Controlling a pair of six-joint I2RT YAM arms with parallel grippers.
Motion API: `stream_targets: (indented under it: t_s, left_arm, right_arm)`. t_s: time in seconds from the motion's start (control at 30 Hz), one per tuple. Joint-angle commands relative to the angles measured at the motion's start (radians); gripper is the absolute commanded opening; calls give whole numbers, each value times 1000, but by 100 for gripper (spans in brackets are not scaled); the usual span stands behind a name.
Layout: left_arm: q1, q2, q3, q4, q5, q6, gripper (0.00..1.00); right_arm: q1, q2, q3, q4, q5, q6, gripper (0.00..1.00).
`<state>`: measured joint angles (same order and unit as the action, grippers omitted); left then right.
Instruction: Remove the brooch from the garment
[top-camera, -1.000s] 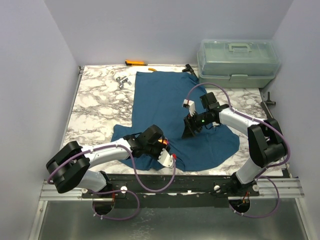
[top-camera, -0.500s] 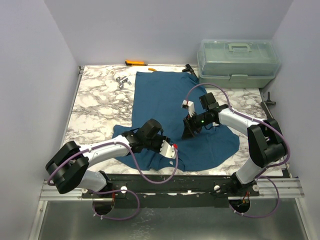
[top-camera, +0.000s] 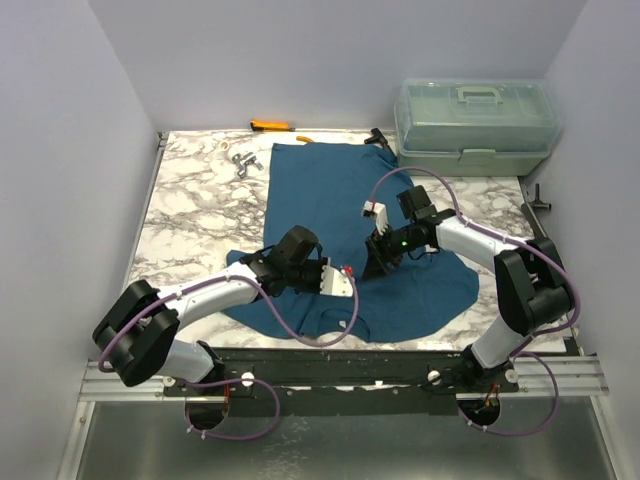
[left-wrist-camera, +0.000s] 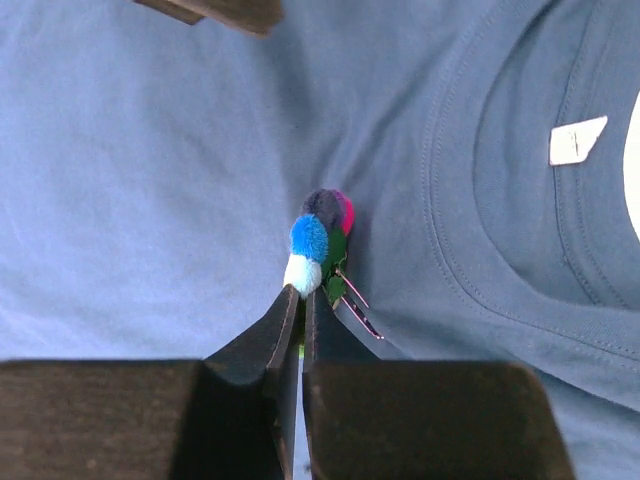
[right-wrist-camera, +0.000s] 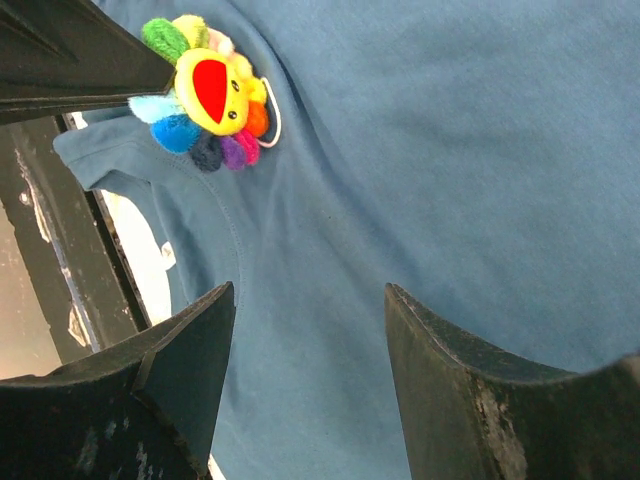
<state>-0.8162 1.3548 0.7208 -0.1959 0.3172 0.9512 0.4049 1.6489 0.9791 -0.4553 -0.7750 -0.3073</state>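
One brooch (left-wrist-camera: 322, 238) sits pinched at the left claw (left-wrist-camera: 303, 297) tip.

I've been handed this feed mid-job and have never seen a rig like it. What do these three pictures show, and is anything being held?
The machine is a robot with a left arm and a right arm, bolted at the near edge of a marble table. The overhead picture shows both arms over a blue T-shirt, with a clear toolbox at the back. The other two pictures come from a camera on each wrist. The left gripper is shut on the edge of the brooch, a bright fuzzy flower. The right gripper is open over the shirt and holds nothing.
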Motion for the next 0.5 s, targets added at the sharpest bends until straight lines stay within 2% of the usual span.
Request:
stream_targets:
  t_s: [0.0,0.17,0.47]
  left_arm:
    - [60,37,73,-18,145,-173,1]
    - [134,57,103,-19,252,-294,0]
    - [236,103,152,-16,482,-466,0]
  right_arm:
    - [9,-21,30,42,-47,-2,65]
    - [13,-30,31,94,-92,25,67]
    - [47,-35,20,226,-175,99,77]
